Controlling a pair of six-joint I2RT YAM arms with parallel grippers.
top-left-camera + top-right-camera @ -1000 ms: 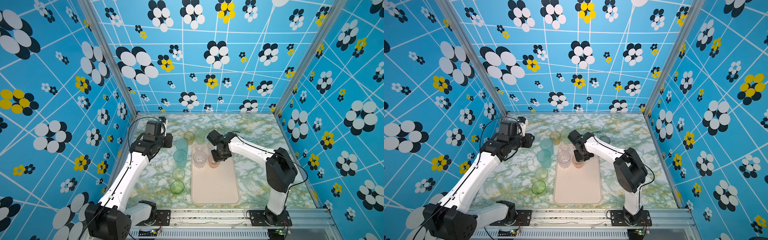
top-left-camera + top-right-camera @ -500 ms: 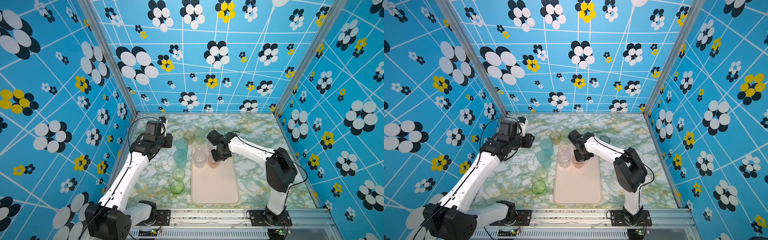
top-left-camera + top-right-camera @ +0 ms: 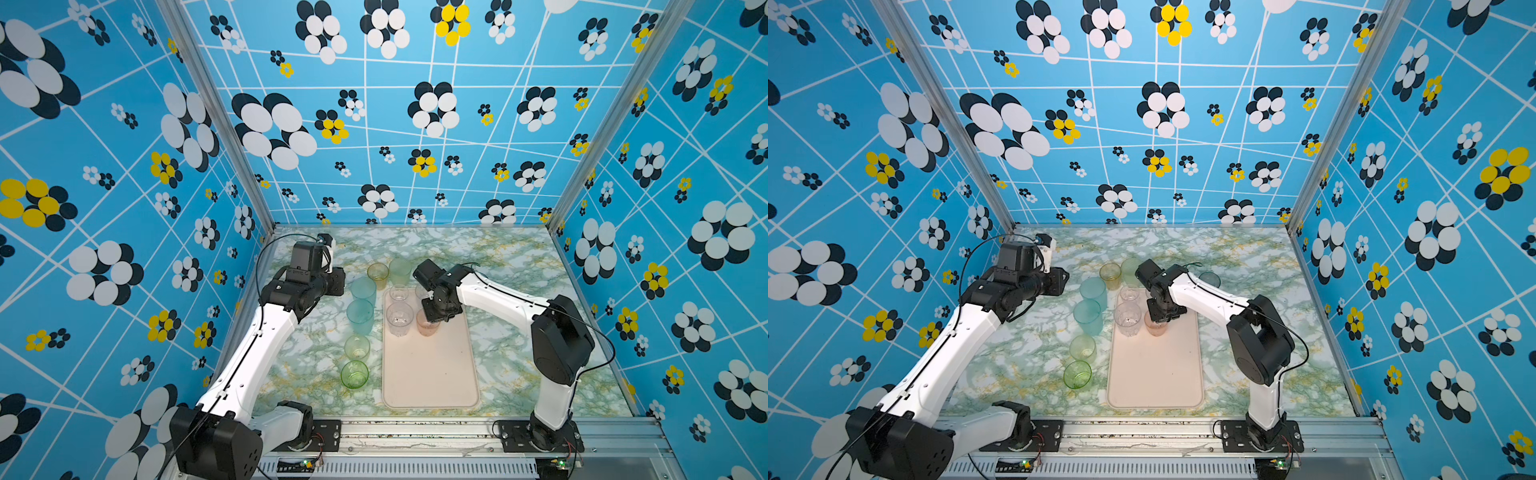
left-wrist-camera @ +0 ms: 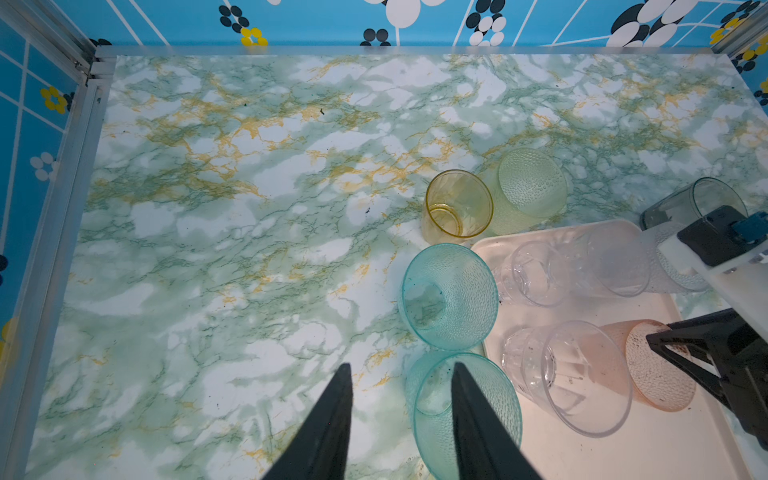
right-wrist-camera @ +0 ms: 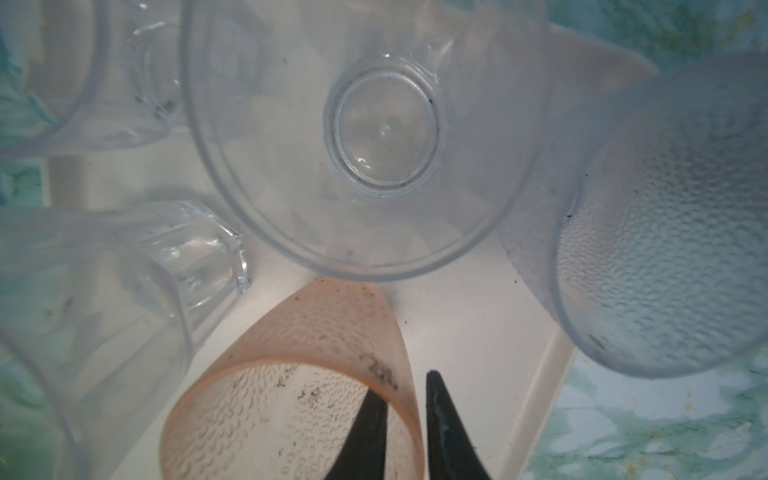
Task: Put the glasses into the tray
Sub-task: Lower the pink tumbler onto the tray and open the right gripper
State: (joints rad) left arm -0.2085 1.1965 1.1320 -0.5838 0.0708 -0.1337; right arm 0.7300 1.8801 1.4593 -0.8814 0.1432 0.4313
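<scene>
On the marble table (image 3: 519,249), the right claw (image 5: 405,386), jaws parted, straddles the pink glass (image 5: 291,345) rim while the left claw (image 4: 400,365) gapes empty; a snag could topple the clear glass (image 3: 400,318) at nine o'clock.

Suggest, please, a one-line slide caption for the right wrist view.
Right gripper straddling the rim of a pink dimpled tumbler standing on the cream tray beside a clear tumbler.

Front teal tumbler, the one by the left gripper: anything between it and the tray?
Straight across, yes: a clear tumbler stands on the tray just beside the teal tumbler, with the pink tumbler and the right gripper beyond it. The tray's front half is bare; nothing visible blocks a path there.
</scene>
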